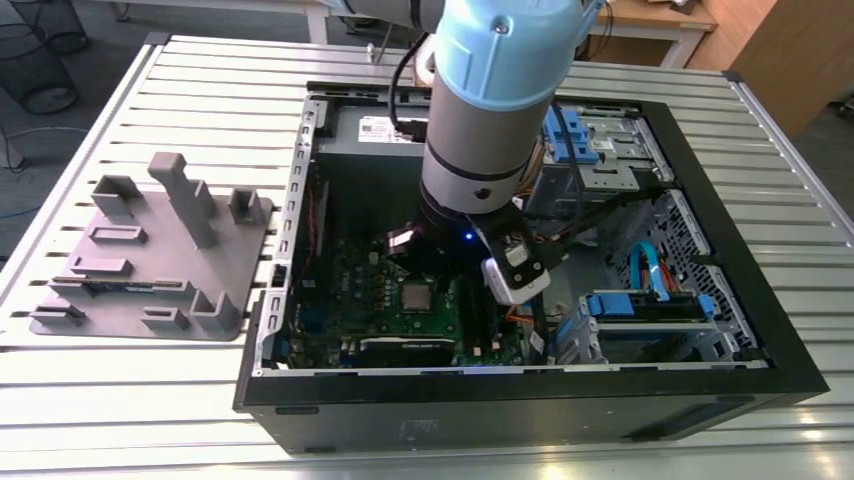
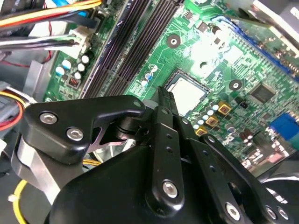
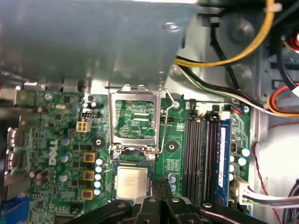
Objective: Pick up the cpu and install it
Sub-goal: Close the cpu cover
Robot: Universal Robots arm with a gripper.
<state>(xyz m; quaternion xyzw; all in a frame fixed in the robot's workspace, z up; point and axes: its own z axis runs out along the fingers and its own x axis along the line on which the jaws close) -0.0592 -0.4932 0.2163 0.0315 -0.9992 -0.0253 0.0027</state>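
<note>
The cpu is a small silver square lying flat in its socket on the green motherboard; it also shows in the second wrist view and in the exterior view. The socket's metal frame is flipped open beside it. My gripper hangs just above the board next to the cpu's edge. Its black fingers are pressed together with nothing between them. The arm reaches down into the case.
The open black computer case lies on a slatted metal table. A grey holder tray sits at the exterior view's left. Memory slots, loose cables and blue-tabbed drive cages crowd the socket's surroundings.
</note>
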